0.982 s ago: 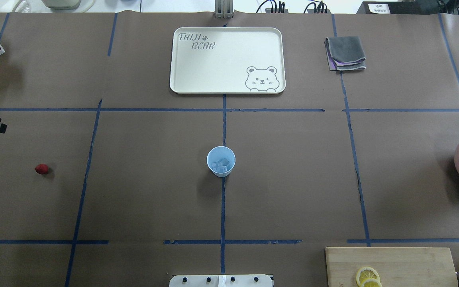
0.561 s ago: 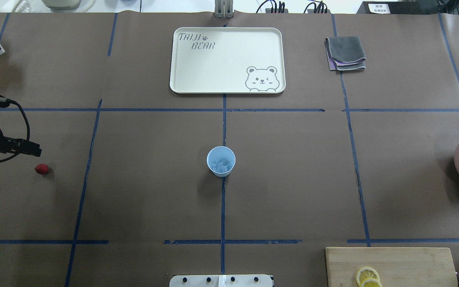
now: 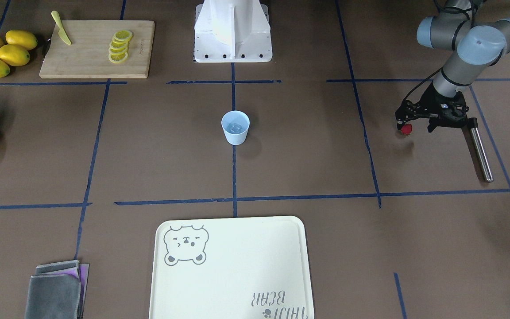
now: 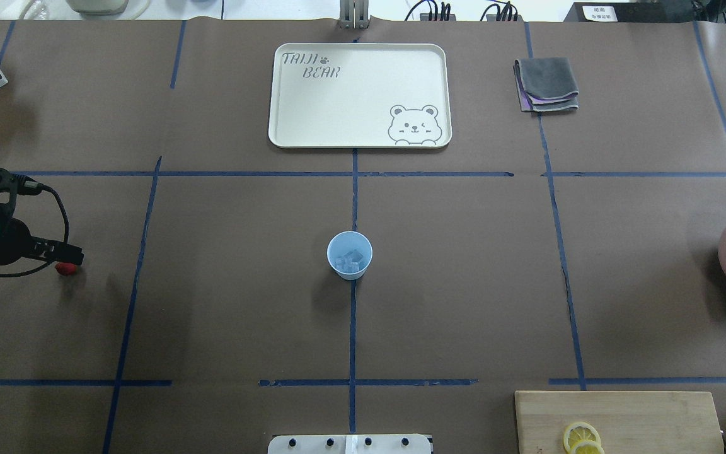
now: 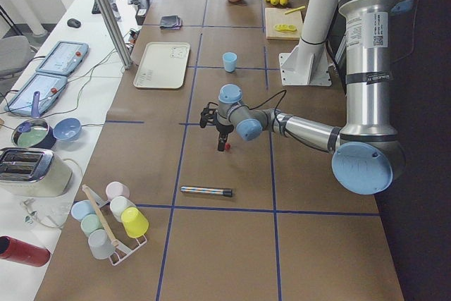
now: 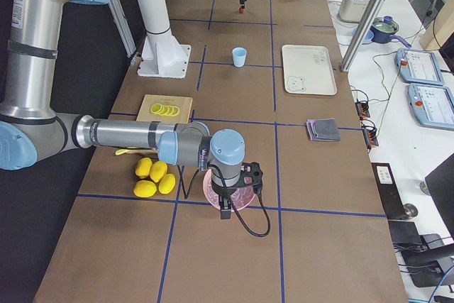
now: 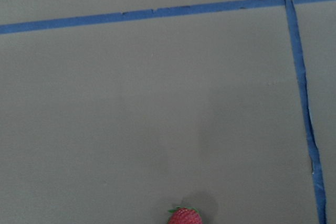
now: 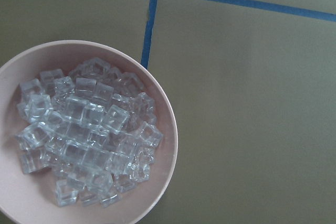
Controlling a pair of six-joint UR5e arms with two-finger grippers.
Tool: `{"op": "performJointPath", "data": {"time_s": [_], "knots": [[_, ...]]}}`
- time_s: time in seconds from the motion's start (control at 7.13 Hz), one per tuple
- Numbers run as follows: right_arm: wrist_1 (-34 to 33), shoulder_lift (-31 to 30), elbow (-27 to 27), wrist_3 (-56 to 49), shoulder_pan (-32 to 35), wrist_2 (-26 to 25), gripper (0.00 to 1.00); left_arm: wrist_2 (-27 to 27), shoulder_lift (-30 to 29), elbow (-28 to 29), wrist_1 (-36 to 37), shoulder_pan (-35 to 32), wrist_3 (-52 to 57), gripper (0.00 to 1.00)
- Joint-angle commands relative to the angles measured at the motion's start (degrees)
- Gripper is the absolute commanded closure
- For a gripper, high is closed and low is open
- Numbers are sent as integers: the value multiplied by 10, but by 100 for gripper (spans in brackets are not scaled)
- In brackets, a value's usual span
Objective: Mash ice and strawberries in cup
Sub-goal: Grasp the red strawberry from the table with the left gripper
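Note:
The light-blue cup (image 4: 350,255) stands upright mid-table with a few ice chunks (image 4: 351,260) in it; it also shows in the front view (image 3: 235,127). The small red strawberry (image 4: 67,269) lies on the table at the far left, also in the front view (image 3: 407,129) and at the bottom edge of the left wrist view (image 7: 184,217). My left gripper (image 4: 70,258) hangs just above the strawberry, pointing down, and looks open and empty. My right gripper (image 6: 227,207) hovers over the pink bowl (image 8: 170,145) of ice (image 8: 84,135); it is empty, but I cannot tell whether it is open or closed.
A metal rod (image 3: 481,153) lies on the table beside the left gripper. A cream tray (image 4: 312,107) and folded grey cloth (image 4: 546,85) lie at the far side. A cutting board (image 4: 653,416) with lemon slices, whole lemons (image 3: 2,51) and a cup rack (image 5: 106,223) sit at the edges.
My left arm has come in from the left edge and moved right and down until its gripper is over the strawberry. The strawberry and cup have not moved.

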Motion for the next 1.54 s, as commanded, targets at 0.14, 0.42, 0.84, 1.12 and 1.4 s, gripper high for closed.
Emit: {"op": "performJointPath", "data": {"time_s": [0.14, 0.42, 0.84, 1.12, 1.4], "knots": [[0, -2, 0, -2, 0, 0, 1, -5, 0, 14, -5, 10, 0, 6], [1, -4, 1, -2, 0, 0, 1, -5, 0, 13, -3, 11, 0, 51], [1, -4, 3, -2, 0, 0, 1, -8, 0, 1, 2, 11, 0, 100], [1, -4, 6, -1, 0, 0, 1, -31, 0, -44, 19, 4, 1, 100], [1, -4, 13, 0, 0, 0, 1, -29, -52, -168, 227, 1, 1, 100]]}}
